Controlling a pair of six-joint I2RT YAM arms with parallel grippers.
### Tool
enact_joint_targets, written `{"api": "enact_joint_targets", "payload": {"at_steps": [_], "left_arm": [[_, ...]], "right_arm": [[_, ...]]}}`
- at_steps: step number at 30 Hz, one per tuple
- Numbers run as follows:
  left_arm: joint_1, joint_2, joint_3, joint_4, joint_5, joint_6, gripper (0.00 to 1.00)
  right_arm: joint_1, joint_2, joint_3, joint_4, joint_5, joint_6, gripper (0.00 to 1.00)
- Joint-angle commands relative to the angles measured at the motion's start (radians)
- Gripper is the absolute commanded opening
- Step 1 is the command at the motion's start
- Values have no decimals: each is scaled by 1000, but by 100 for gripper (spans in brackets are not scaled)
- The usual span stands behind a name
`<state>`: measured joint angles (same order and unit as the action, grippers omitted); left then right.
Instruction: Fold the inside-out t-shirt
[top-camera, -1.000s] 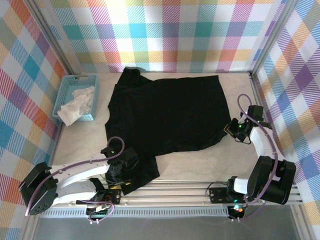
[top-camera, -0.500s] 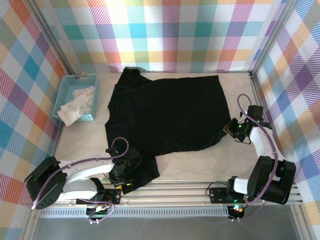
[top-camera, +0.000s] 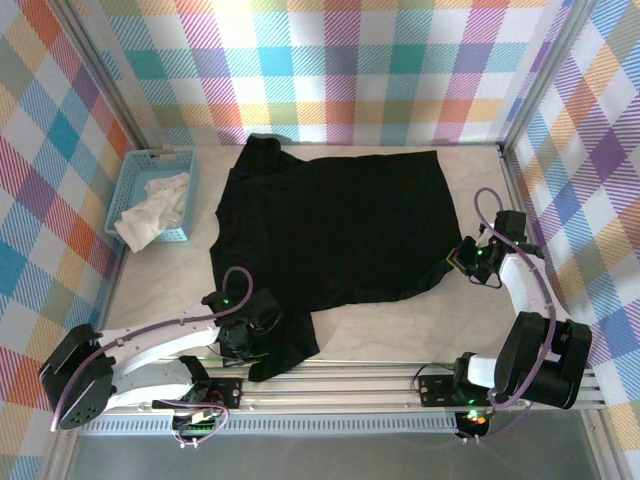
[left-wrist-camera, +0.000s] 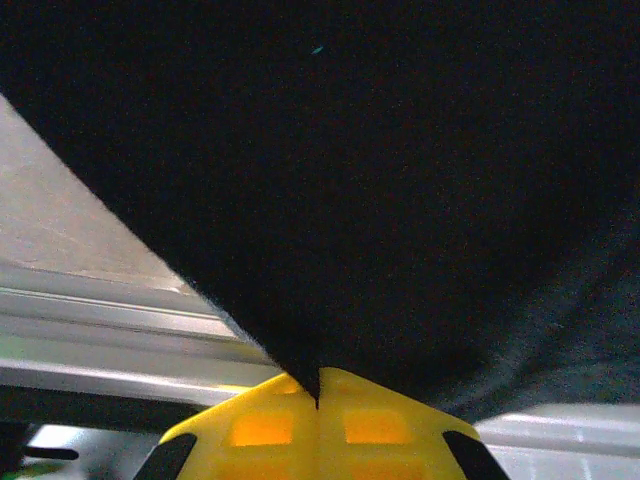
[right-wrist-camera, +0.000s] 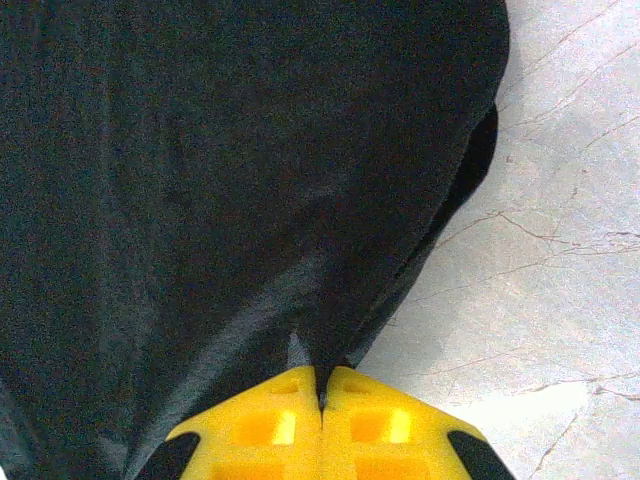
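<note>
Over on the far left of the table (top-camera: 400, 330) sits a light-blue basket (top-camera: 140, 172) with a crumpled white cloth (top-camera: 150, 212) in it, tucked near the wall and just beside the shirt's left side. Next comes the t-shirt (top-camera: 330, 225). It's spread out flat across the middle of the table, plain black side up, with one bunched bit poking toward the back wall and a flap trailing down to the near edge by the metal rails.

That near-left flap is where the left gripper (top-camera: 247, 335) is. From the wrist cam, its yellow fingers (left-wrist-camera: 260, 428) are pressed together with a corner of black fabric caught between them, so it's pinching the t-shirt right at the edge, with the table and rails showing just left of the cloth.

Moving right, the right gripper (top-camera: 463, 258) is at the shirt's right-hand edge, close to the near-right corner. Its jaws are pressed together too, with a fold of the black cloth nipped between them and bare table off to the side.
</note>
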<state>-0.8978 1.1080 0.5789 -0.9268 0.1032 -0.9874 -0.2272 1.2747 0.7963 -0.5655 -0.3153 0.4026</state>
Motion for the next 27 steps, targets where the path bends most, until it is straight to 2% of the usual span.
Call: {"api": "enact_joint_targets", "payload": {"at_steps": [1, 4, 10, 19, 27], "left_arm": [[32, -29, 80, -78, -15, 44, 0], [113, -49, 172, -108, -41, 120, 0], [298, -63, 325, -53, -72, 270, 0], [560, -34, 494, 66, -39, 446, 0], [668, 82, 623, 113, 13, 531, 0]], "right_arm": [[8, -12, 11, -12, 0, -9, 2], [8, -12, 15, -1, 28, -8, 2], [7, 30, 33, 4, 81, -24, 2], [7, 90, 123, 0, 127, -43, 5], [8, 119, 150, 12, 126, -51, 6]]}}
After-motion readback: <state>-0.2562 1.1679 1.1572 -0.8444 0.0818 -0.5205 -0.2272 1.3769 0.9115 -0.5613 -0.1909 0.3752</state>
